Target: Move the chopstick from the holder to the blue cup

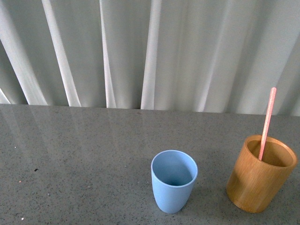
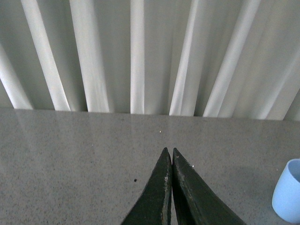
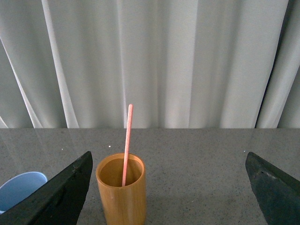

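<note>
I have the holder standing on the desk. The chopstick stands in the holder and rises well above its rim. The cup stands on the desk left of the holder, near it but apart. Behind the holder, past the desk's far edge, I see a curtain hanging.
</note>
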### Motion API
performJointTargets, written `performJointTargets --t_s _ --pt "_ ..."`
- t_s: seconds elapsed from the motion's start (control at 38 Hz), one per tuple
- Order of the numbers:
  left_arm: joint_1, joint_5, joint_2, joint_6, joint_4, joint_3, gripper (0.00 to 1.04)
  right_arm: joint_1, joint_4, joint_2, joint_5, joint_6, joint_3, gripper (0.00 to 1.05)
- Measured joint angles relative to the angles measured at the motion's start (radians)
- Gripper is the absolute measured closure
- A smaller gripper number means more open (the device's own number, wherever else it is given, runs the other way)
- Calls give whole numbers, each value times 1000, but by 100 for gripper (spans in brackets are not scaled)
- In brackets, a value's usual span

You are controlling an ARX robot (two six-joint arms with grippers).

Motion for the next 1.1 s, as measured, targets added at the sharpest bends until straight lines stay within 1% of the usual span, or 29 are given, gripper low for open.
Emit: performJointTargets --t_s 0.21,0.26,0.29,0.34,0.37,0.42,0.45,0.6,0.76,0.79,0.84,1.1 --pt "0 0 -26 0 -8 0 101 0 0 0 0 0 0 10" --pt "0 0 -26 0 -8 0 95 0 0 0 0 0 0 10" --pt "0 0 -27 0 -8 0 89 0 0 0 0 0 0 10" --pt "0 0 -27 0 -8 0 82 0 0 0 0 0 0 10" --pt "0 0 -27 0 -8 0 76 0 0 0 0 0 0 10" --pt "0 0 -27 0 -8 0 70 0 0 0 0 0 0 10" --pt "0 0 -27 0 -8 0 64 0 0 0 0 0 0 10" --pt "0 0 -27 0 -8 0 41 0 0 0 0 0 0 10" --pt "0 0 -27 0 -8 0 7 0 0 0 0 0 0 10" --pt "0 0 -27 2 -8 0 5 0 0 0 0 0 0 10" --pt "0 0 -27 2 -8 0 8 0 0 0 0 0 0 10" --pt "0 0 -27 2 -8 0 7 0 0 0 0 0 0 10"
